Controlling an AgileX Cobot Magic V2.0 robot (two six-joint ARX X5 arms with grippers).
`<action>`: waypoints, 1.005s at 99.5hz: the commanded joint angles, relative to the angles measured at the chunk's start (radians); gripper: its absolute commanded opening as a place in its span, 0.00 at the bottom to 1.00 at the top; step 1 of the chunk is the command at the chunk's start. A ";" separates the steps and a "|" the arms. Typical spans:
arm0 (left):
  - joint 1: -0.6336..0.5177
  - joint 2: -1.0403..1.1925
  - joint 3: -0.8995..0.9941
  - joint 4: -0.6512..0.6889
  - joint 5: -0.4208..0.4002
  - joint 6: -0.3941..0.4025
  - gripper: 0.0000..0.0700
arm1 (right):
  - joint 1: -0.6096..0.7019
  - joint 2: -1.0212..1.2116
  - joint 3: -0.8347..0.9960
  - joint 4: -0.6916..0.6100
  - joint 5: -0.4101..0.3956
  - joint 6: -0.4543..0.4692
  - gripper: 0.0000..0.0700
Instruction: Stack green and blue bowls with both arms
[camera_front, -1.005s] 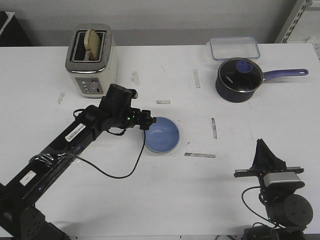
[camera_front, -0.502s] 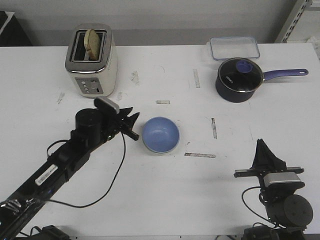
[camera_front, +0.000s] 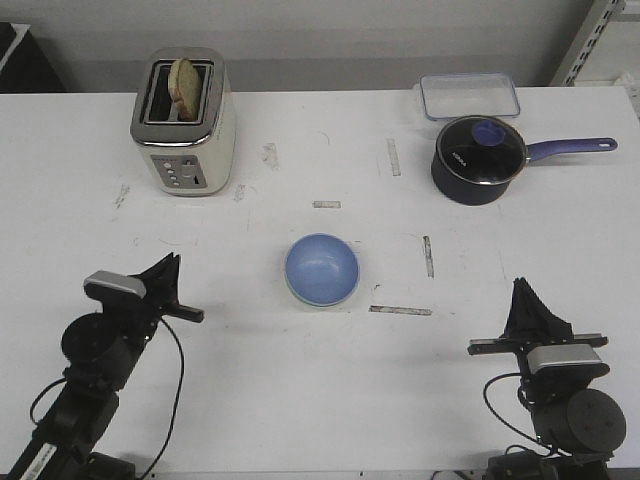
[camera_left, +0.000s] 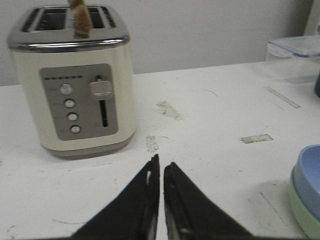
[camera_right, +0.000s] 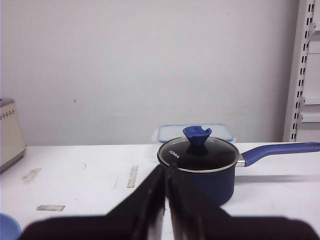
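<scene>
The blue bowl (camera_front: 321, 269) sits nested inside the green bowl (camera_left: 306, 219), in front of and to the right of the toaster (camera_front: 184, 121). The left gripper (camera_front: 172, 290), pressed together and empty, sits in front of the toaster. The right gripper (camera_front: 527, 307) is likewise pressed together, far to the toaster's right.

The left gripper (camera_left: 161, 167) had its fingers nearly closed, holding nothing. Beyond the fingertips stood a cream toaster (camera_left: 75, 80). Off to one side, the blue bowl (camera_left: 311, 172) sat nested in the green bowl (camera_left: 303, 216).
</scene>
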 joint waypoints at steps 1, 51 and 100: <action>0.016 -0.061 -0.034 -0.005 -0.002 0.005 0.00 | 0.002 -0.001 0.010 0.010 0.000 -0.005 0.00; 0.081 -0.484 -0.096 -0.263 -0.002 0.006 0.00 | 0.002 -0.002 0.010 0.010 0.000 -0.005 0.00; 0.110 -0.602 -0.124 -0.258 -0.002 0.010 0.00 | 0.002 -0.002 0.010 0.010 0.000 -0.005 0.00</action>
